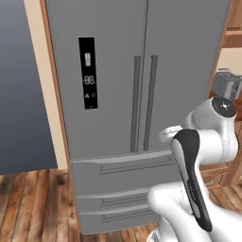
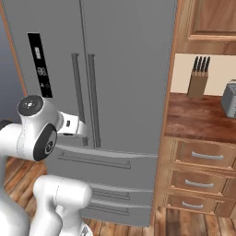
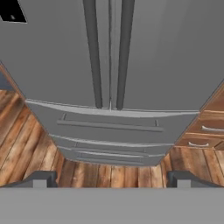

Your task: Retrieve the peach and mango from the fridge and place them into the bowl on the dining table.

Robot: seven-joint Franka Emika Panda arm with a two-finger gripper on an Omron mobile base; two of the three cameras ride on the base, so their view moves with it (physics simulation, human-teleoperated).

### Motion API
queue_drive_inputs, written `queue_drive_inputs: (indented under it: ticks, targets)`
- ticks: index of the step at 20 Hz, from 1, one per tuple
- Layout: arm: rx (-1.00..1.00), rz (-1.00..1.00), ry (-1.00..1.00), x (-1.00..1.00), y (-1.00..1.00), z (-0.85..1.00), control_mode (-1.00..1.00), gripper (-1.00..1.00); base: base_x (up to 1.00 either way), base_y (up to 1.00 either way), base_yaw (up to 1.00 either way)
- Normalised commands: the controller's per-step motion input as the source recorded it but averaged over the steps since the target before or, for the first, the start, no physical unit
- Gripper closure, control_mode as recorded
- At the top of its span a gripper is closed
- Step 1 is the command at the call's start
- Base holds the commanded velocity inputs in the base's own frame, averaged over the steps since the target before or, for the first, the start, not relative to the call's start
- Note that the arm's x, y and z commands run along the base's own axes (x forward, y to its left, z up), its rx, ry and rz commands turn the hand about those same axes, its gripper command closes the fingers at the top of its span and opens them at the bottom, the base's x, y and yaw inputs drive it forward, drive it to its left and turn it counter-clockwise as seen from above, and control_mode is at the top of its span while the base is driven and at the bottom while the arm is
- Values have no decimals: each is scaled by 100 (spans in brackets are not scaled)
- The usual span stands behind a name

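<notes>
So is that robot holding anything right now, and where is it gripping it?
Nothing is held. The tool is open, its two fingertips wide apart with only floor between them, short of the closed fridge.

The fridge (image 2: pixel 106 69) stands ahead with doors shut, drawers below; right of it, a tabletop (image 2: pixel 203 117) carries a knife block (image 2: pixel 198 78).

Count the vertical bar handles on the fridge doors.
2. The left handle and the right handle stand side by side at the seam between the closed fridge doors. The drawers below have their own horizontal pulls.
</notes>
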Motion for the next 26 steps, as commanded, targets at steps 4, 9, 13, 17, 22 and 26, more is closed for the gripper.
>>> queue_drive_inputs:
  ticks: [4, 9, 13, 17, 22, 26]
  targets:
    - [0, 0, 0, 0, 0, 0, 100, -100, -48, 35, 0]
    - [0, 0, 0, 0, 0, 0, 100, -100, -30, 36, 0]
    - [0, 0, 0, 3, -8, 0, -100, -100, 0, 0, 0]
    - [0, -1, 0, 44, -37, 8, -100, -100, 0, 0, 0]
    - [1, 0, -2, 79, -53, 13, -100, -100, 0, 0, 0]
    - [1, 0, -4, 71, -43, 8, -100, -100, 0, 0, 0]
